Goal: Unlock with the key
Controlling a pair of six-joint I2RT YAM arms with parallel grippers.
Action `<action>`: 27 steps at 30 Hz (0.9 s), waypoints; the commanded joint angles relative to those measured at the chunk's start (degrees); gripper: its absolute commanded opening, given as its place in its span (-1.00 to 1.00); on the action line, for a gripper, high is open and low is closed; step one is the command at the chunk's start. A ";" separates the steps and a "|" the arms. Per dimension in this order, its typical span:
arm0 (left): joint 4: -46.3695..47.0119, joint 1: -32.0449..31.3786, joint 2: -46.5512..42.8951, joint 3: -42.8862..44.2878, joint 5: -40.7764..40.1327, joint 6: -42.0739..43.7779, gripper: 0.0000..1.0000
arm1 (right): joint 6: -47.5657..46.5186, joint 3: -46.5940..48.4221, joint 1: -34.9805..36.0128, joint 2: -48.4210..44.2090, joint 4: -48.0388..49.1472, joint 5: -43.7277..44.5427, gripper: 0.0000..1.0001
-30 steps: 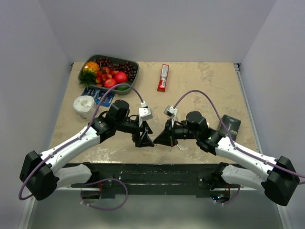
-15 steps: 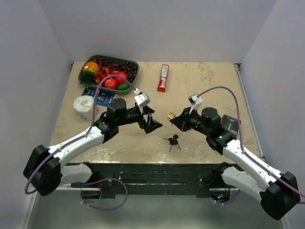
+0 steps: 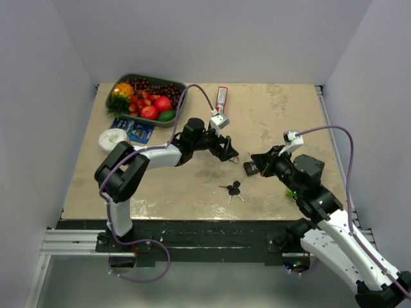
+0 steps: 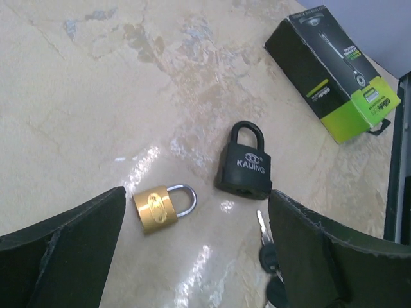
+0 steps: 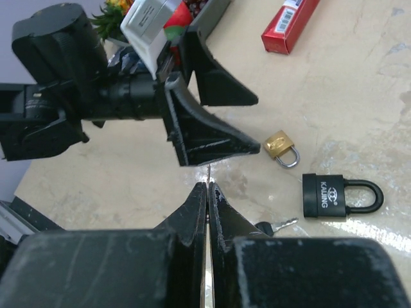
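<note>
The key bunch, black heads and silver blades, lies on the table between the arms; it also shows in the left wrist view and the right wrist view. A black padlock and a small brass padlock lie shut beside it, and both show in the right wrist view: black, brass. My left gripper is open and empty just above the padlocks. My right gripper is raised and shut, with a thin metal sliver sticking out of its tips.
A black and green box lies at the right beyond the padlocks. A fruit tray, a red box, a white roll and a blue card sit at the back and left.
My left arm has reached forward and right to the padlocks. My right arm has drawn back to the right and up. The key bunch has stayed on the table since half a second ago.
</note>
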 commanded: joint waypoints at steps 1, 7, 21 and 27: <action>6.55 0.12 6.82 7.72 4.18 0.86 0.91 | 0.77 2.96 0.02 -1.58 -4.79 1.99 -1.00; 1.28 0.12 15.53 16.25 5.41 2.88 0.91 | 0.69 4.72 0.02 -3.43 -7.52 1.47 -1.00; -6.29 0.12 20.73 17.15 4.09 6.58 0.91 | 0.77 4.37 -0.07 -4.22 -8.66 1.20 -1.00; -3.83 0.12 15.99 9.42 4.71 6.32 0.91 | 0.95 3.41 0.02 -3.52 -7.43 0.85 -1.00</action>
